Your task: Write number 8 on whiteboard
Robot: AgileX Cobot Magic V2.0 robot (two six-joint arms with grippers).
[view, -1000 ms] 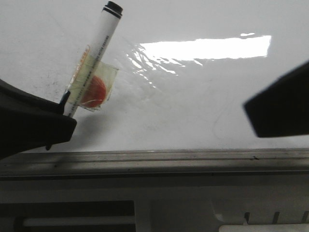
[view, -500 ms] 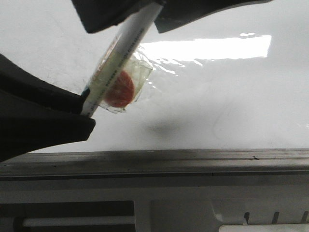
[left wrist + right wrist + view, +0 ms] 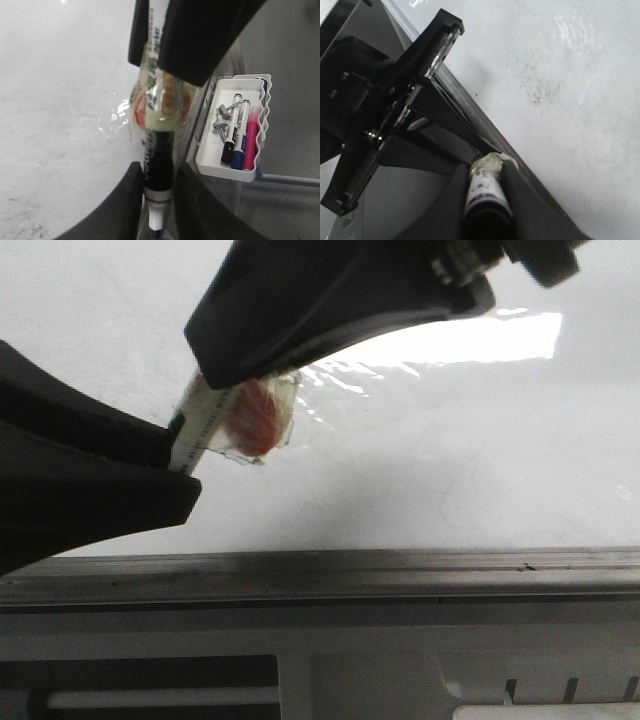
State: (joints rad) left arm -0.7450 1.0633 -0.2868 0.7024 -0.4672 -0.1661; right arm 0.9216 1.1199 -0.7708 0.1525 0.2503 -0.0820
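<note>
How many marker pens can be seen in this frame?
4. One marker pen is held between both grippers over the whiteboard. Three lie in the white tray beside the board: black-capped, blue, pink. Others may be hidden.

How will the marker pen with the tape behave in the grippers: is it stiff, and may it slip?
The marker pen looks like a rigid plastic barrel, so it probably will not bend. Its smooth round body may twist or slip between the fingers. The crumpled clear tape with its red patch looks soft, and a grip there could be less secure.
</note>
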